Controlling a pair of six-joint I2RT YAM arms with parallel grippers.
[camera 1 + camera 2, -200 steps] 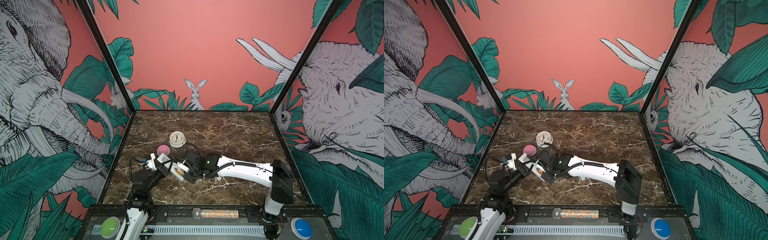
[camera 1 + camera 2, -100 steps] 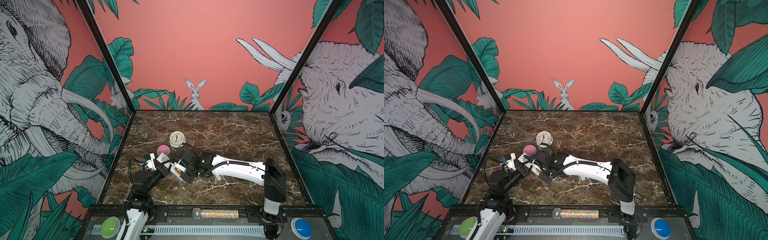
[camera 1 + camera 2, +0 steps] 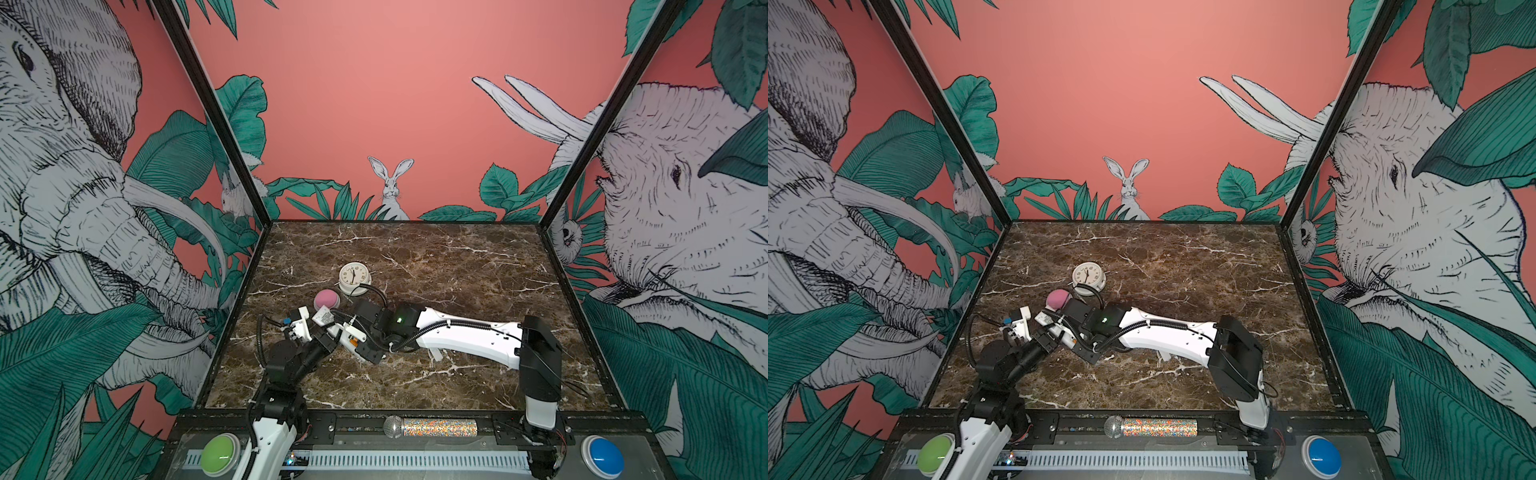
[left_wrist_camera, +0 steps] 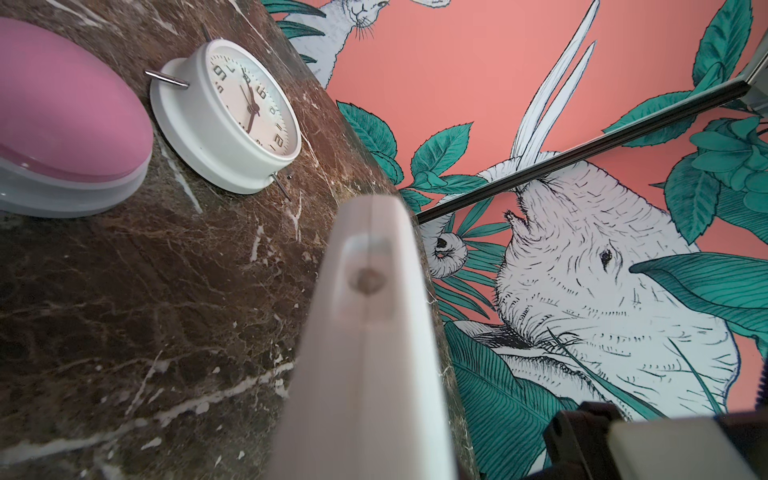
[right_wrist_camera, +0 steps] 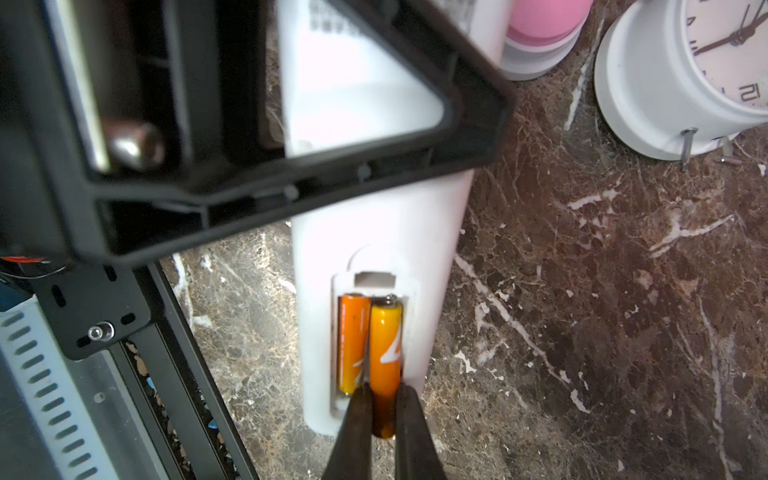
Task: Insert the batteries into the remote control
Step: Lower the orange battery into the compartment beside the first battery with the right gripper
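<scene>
The white remote control (image 5: 374, 241) lies back-up over the marble, its battery bay open. One orange battery (image 5: 351, 345) sits in the bay's left slot. The second battery (image 5: 386, 349) lies along the right slot, and my right gripper (image 5: 383, 409) is shut on its rear end. My left gripper (image 3: 328, 338) is shut on the remote's other half, with its black frame (image 5: 291, 174) crossing the white back. In the left wrist view the remote (image 4: 370, 332) runs blurred up the middle. In both top views the two grippers meet at the remote (image 3: 1045, 318), left of centre.
A round white clock (image 3: 354, 277) and a pink dome (image 3: 326, 299) stand just behind the remote, close to the right wrist. A glitter microphone (image 3: 430, 427) lies on the front rail, between a green button (image 3: 220, 448) and a blue button (image 3: 602, 451).
The right arm's elbow has shifted a little to the left, pushing its forearm toward the remote. Both grippers have stayed at the remote, and the left arm has not moved.
</scene>
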